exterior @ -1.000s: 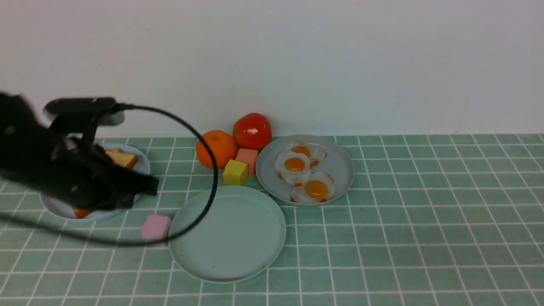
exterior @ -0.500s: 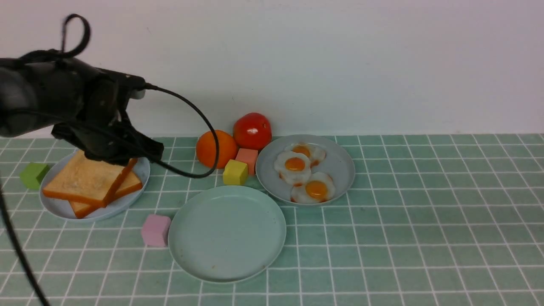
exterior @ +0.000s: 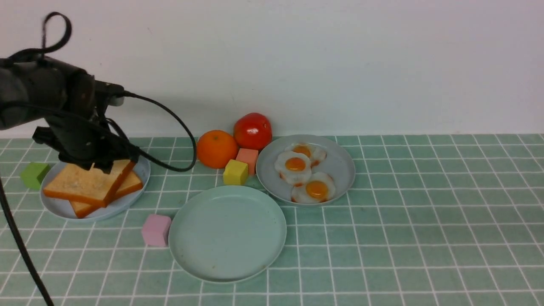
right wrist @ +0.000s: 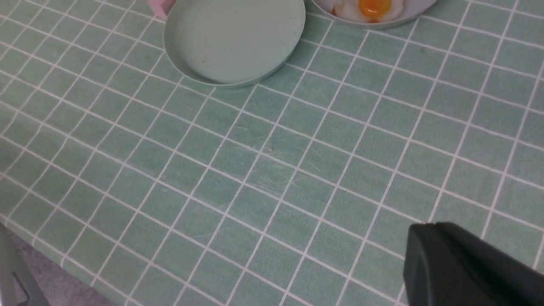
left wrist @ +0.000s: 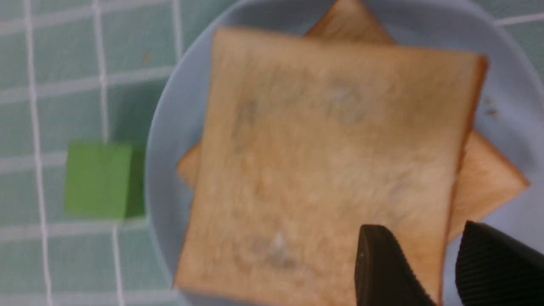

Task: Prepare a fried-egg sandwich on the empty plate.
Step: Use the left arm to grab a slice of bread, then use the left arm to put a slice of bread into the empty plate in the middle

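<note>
Two golden-brown toast slices lie stacked on the pale blue plate (exterior: 59,208) at the left, the top slice (exterior: 83,182) over the lower slice (exterior: 129,183). My left gripper (exterior: 108,166) hangs at the top slice's right edge. In the left wrist view the left gripper (left wrist: 423,231) is open: one finger over the top slice (left wrist: 323,148), the other beyond its edge over the plate (left wrist: 178,106). The mint-green plate (exterior: 227,233) is bare at front centre. Three fried eggs (exterior: 296,163) lie on the grey plate (exterior: 340,168). My right gripper (right wrist: 418,227) is shut and empty above bare tablecloth.
A green cube (exterior: 33,174) sits left of the blue plate and a pink cube (exterior: 156,229) touches the mint plate's left rim. An orange (exterior: 216,148), a tomato (exterior: 252,131), a yellow cube (exterior: 235,171) and a salmon cube (exterior: 247,157) crowd behind the mint plate.
My left arm rose from low in front of the toast plate, uncovering the toast, then shifted left and down onto the top slice's right edge. Nothing else moved.
</note>
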Robot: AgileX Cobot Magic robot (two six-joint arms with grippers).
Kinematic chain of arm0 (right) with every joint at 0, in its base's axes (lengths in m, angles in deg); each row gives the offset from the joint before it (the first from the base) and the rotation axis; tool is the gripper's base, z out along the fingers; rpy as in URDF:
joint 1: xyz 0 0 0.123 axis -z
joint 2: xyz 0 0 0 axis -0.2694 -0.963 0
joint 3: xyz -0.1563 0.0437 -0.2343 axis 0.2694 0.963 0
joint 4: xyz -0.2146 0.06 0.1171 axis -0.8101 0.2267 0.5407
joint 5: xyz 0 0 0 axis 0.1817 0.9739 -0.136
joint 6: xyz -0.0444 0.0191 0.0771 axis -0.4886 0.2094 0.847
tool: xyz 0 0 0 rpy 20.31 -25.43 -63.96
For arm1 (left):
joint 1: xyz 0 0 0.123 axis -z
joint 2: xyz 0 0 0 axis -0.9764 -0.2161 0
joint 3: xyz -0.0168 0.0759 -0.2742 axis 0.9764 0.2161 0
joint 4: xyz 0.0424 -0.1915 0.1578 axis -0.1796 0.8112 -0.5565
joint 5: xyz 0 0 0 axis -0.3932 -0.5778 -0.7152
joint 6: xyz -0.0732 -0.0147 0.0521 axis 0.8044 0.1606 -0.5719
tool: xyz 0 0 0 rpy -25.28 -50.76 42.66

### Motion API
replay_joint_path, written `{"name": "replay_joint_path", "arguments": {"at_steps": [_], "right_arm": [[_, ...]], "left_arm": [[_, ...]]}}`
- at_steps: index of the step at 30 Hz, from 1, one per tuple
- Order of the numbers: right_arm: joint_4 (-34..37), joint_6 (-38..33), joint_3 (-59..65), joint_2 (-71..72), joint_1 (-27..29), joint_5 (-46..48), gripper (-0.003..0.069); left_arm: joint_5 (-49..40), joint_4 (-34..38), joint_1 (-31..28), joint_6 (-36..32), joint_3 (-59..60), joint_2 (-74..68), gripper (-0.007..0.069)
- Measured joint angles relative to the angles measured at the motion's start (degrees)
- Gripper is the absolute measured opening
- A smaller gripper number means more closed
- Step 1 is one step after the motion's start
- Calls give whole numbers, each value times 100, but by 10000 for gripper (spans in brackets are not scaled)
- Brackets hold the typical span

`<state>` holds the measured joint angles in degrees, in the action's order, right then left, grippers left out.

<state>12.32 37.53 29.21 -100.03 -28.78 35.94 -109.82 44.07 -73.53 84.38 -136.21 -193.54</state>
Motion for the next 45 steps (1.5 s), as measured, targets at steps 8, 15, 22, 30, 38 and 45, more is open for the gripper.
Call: {"name": "replay_joint_path", "arguments": {"at_steps": [8,15,22,30,38,45], "right_arm": [[0,2,0,0,0,-173,13],[0,2,0,0,0,-195,17],[23,2,0,0,0,-197,22],[50,2,0,0,0,-197,22],[50,2,0,0,0,-192,27],[50,2,0,0,0,-192,32]], "left_arm": [[288,207,0,-523,-14,-151,309],[508,78,0,-526,-19,-642,326],[504,3,0,-533,-93,-790,301],[257,154,0,-550,-78,-540,25],[-515,804,668,-544,158,967,27],[-523,881,2560,-511,1107,1491,27]]}}
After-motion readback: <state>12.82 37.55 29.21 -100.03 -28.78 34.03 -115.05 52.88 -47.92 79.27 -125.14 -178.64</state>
